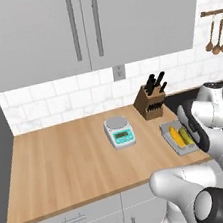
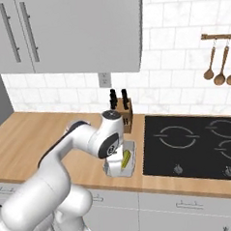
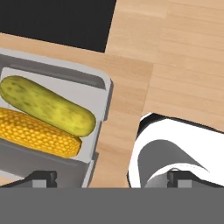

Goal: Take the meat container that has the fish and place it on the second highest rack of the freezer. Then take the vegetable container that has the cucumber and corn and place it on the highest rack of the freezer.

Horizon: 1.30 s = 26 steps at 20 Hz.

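- The end effector [image 3: 111,177] is hanging nearest the lens, its two dark fingertips [image 3: 41,178] spread fully apart and gripping nothing
- Just beyond them the shallow grey rectangular vegetable container [image 3: 98,94] is sitting on the light wooden bench [image 3: 183,65], close beside the black glass cooktop [image 2: 192,146]
- Inside it a speckled green cucumber [image 3: 48,105] and a yellow cob of corn [image 3: 37,133] are lying side by side, touching, their long axes parallel to each other and to the tray's long side
- In the right base view the tray [image 2: 131,157] is running lengthwise away from the bench's front edge
- For a good pick, one finger should probably be dropping inside the near wall and one outside, pinching the rim squarely
- Keeping the tray level should stop the vegetables rolling
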Motion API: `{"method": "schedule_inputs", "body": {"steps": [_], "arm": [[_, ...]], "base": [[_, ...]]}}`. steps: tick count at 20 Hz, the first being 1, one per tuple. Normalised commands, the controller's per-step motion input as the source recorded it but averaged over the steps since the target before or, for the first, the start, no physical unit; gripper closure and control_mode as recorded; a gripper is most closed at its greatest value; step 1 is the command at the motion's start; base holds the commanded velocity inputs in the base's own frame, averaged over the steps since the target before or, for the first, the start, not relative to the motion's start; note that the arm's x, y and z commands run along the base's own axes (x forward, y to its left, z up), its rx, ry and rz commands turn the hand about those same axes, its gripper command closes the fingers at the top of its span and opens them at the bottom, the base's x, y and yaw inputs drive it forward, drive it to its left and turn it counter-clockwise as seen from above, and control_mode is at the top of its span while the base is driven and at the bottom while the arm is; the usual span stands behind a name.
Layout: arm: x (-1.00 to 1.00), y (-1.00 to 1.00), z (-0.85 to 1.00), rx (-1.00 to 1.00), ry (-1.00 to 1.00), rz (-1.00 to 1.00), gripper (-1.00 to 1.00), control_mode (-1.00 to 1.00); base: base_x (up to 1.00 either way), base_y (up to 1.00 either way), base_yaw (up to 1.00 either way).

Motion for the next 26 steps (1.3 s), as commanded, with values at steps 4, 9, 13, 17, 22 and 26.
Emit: {"method": "schedule_inputs", "body": {"steps": [4, 9, 13, 17, 22, 26], "arm": [[0.00, -0.03, -0.26, 0.00, 0.00, -0.06, -1.00, -1.00], [0.01, 0.00, -0.23, 0.00, 0.00, -0.04, -1.00, -1.00], [0.04, 0.00, -0.15, 0.00, 0.00, -0.01, -1.00, -1.00], [0.05, 0.00, -0.09, 0.00, 0.01, 0.00, -1.00, -1.00], [0.08, 0.00, -0.06, 0.00, 0.00, 0.00, -1.00, -1.00], [0.10, 0.00, 0.00, 0.00, 0.00, 0.00, -1.00, -1.00]], "base": [[0.00, 0.00, 0.00], [0.00, 0.00, 0.00], [0.00, 0.00, 0.00], [0.00, 0.00, 0.00], [0.00, 0.00, 0.00], [0.00, 0.00, 0.00]]}}
